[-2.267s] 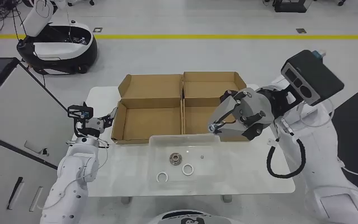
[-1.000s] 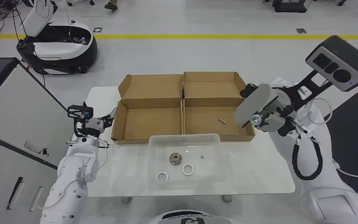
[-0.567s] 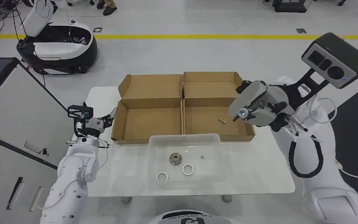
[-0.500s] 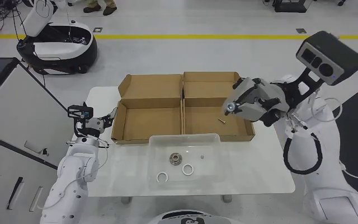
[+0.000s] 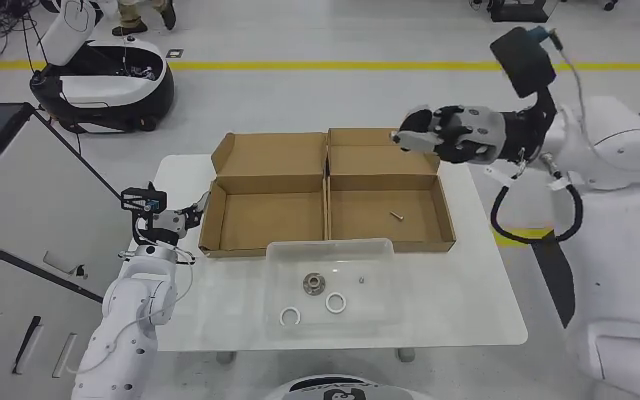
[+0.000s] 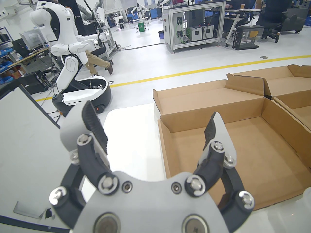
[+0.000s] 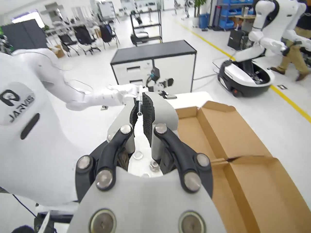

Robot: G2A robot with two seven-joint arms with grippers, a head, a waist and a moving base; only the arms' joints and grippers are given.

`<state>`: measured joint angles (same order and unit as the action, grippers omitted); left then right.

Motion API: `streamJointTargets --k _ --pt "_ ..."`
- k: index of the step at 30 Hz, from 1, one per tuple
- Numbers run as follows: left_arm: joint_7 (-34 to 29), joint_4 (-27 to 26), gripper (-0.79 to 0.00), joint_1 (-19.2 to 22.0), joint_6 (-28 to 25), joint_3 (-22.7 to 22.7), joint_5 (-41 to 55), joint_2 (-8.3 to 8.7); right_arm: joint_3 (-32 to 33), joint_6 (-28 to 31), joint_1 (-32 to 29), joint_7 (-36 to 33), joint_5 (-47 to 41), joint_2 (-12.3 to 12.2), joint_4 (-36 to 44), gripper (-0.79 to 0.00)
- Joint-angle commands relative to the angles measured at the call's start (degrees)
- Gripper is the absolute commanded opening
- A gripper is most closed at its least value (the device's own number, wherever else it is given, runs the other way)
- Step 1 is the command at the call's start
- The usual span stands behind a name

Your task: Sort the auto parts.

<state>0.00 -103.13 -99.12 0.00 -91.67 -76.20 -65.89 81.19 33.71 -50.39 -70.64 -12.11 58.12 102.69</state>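
Top view: cardboard boxes, two, open, side by side at frame centre on the white table [image 5: 450, 290], namely the left box [image 5: 265, 220] and the right box [image 5: 360, 215]. Clear plastic tray [image 5: 372, 300], one, below them, holding white rings, two [image 5: 290, 317] [image 5: 336, 303], a round metal hub [image 5: 314, 283], one, and a small piece [image 5: 361, 280] too tiny to identify. Short pin [image 5: 397, 214], one, lies in the right box. Right tool [image 5: 405, 137], upper right of frame, is clenched on a threaded screw [image 7: 139, 105] partly hidden by ribbed pads. Left tool [image 6: 150, 120] is released, beside the left box.

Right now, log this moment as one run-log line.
left gripper: open, beside left box | right gripper: shut on screw, above right box | pin: in right box
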Motion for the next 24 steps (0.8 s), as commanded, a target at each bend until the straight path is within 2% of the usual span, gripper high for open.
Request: streamJointTargets --k 1,8,14,20,24 --pt "0.0 0.0 0.0 0.0 0.0 0.0 0.0 0.0 -2.83 -0.54 3.86 -0.48 2.95 0.03 -2.57 -0.785" --pt "0.0 0.0 0.0 0.0 0.0 0.0 0.0 0.0 -14.92 -4.14 16.93 -4.08 15.15 0.61 -13.68 -0.785" --pt "0.0 0.0 0.0 0.0 0.0 0.0 0.0 0.0 -28.25 -4.02 25.73 -3.96 28.25 1.29 -21.43 -0.785" --pt "0.0 0.0 0.0 0.0 0.0 0.0 0.0 0.0 -40.92 -2.14 31.81 -2.08 39.39 1.91 -27.33 -0.785" --pt "0.0 0.0 0.0 0.0 0.0 0.0 0.0 0.0 -47.56 -1.21 33.94 -1.15 42.97 2.64 -30.81 -0.785"
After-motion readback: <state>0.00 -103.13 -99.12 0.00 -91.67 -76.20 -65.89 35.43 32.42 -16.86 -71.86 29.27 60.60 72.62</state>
